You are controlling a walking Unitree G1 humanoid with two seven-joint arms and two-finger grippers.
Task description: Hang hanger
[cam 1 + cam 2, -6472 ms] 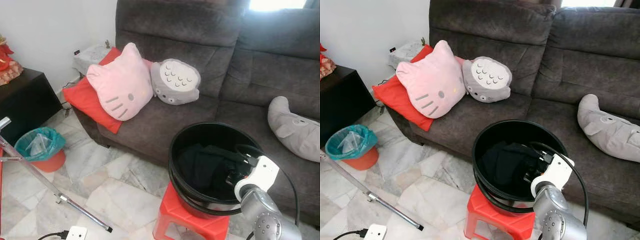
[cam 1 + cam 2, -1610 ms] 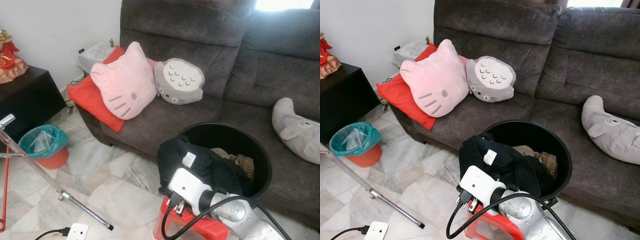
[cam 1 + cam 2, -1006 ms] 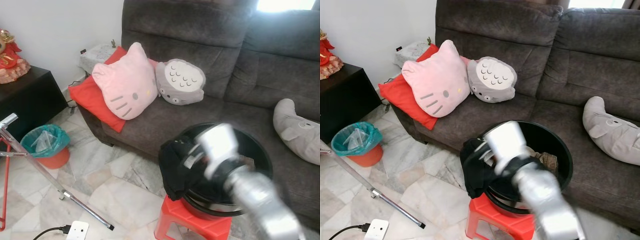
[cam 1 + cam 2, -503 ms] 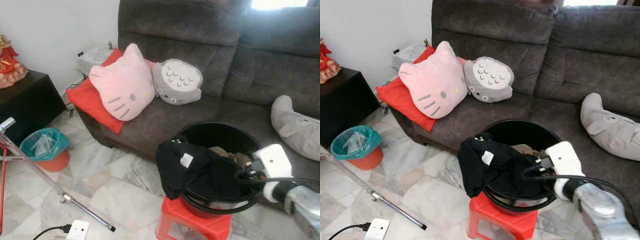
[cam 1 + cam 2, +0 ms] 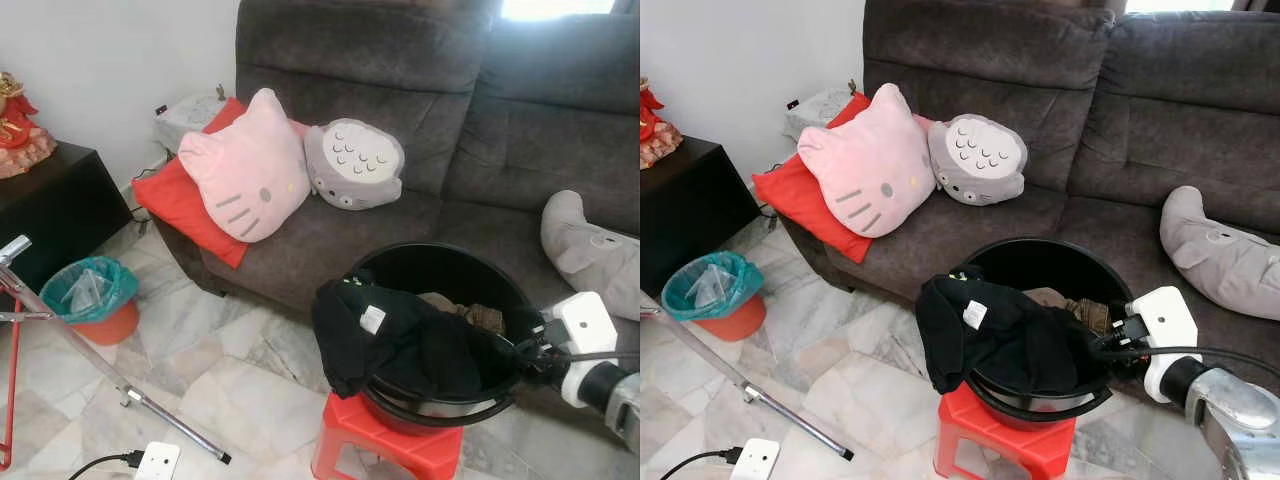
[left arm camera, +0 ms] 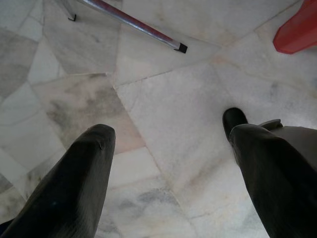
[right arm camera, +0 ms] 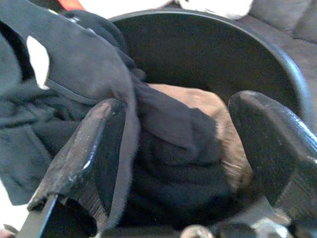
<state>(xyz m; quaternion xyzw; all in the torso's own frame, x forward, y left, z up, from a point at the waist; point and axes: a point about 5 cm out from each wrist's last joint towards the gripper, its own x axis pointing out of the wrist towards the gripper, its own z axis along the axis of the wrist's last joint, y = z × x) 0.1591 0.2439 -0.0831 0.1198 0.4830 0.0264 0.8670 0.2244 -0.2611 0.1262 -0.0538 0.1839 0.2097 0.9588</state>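
Three cushions [image 5: 250, 165] are counted on one sofa [image 5: 440, 90], one grey plush [image 5: 590, 255], one black tub [image 5: 440, 400], one red stool [image 5: 385, 450], one teal bin [image 5: 85, 295]

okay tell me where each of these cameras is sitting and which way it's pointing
Left eye and right eye: on the head, looking forward and down at the sofa and black bucket; right arm shows.
Left wrist: along the open left tool, down at marble floor.
Right wrist: along the open right tool into the bucket.
Shared: the black garment appears in eye and right wrist views.
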